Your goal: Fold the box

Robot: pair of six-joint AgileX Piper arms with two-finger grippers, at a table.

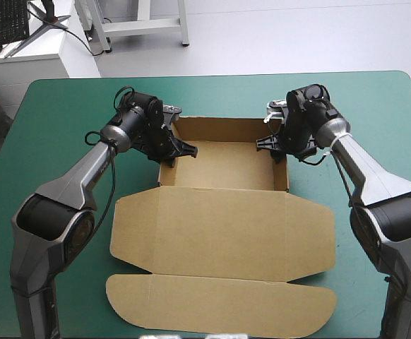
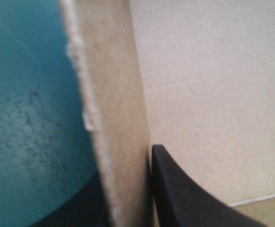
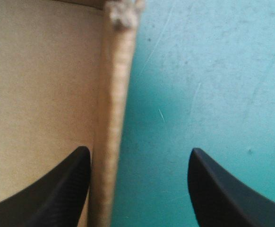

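Brown box within spread right gripper

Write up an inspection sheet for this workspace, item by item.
surface: teal-green cover, faint scratches showing in the wrist views.
job's things: box, an open tray with its walls raised, lid lying flat toward the near edge.
clutter: nothing seen.
claws: left claw slightly open at the box's left wall; right claw open, one finger on each side of the right wall.
cables: black ones along both arms.
surroundings: white desk with a keyboard and a person's hand, white metal stand.
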